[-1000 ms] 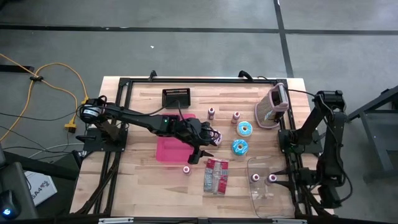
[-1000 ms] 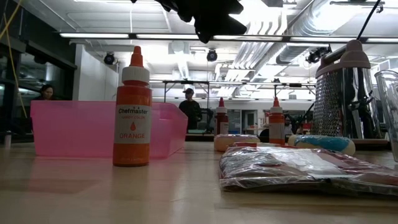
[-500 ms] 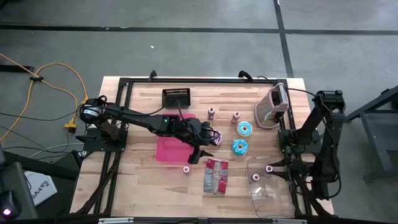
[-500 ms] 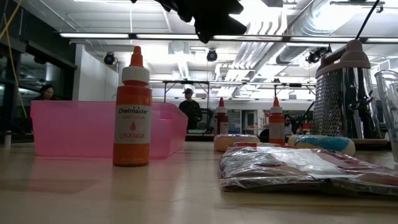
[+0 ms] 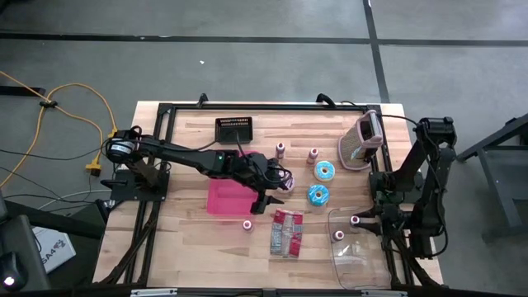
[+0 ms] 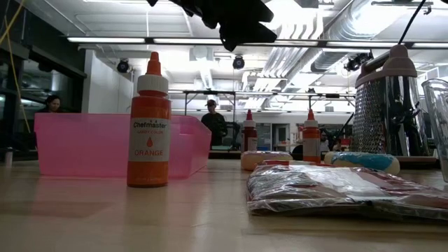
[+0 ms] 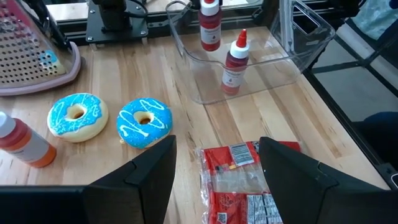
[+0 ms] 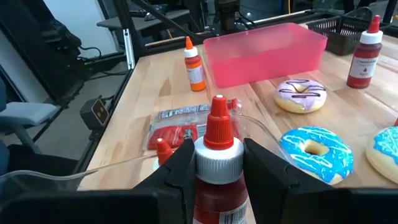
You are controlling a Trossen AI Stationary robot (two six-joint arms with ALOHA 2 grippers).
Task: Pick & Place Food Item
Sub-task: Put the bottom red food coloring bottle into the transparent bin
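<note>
- My right claw [image 8: 214,163] is clamped on a red-capped bottle [image 8: 216,163], one finger on each side of its white collar; in the high view it hangs over the far edge of the clear bin [image 5: 351,247] at the table's right front.
- A second red bottle [image 5: 338,235] stands in the clear bin, just beside the one I hold.
- My left claw [image 7: 214,163] hangs with fingers spread wide and nothing between them, above the table's middle, over the right edge of the pink bin [image 5: 224,198].
- Just ahead of that claw lies the red snack packet [image 7: 244,180], flat on the wood.
- Two blue-iced doughnuts [image 7: 144,122] sit side by side beyond the packet, close but apart.
- A third doughnut, chocolate-striped [image 8: 300,95], lies near the pink bin's corner.
- An orange bottle [image 6: 148,122] stands upright by the pink bin's front.
- Two more small bottles [image 5: 280,150] stand toward the back of the table.
- A grater [image 5: 360,142] stands at the back right; a black basket [image 5: 233,129] sits at the back, left of centre.
- A person [image 6: 213,120] shows far off in the room.
</note>
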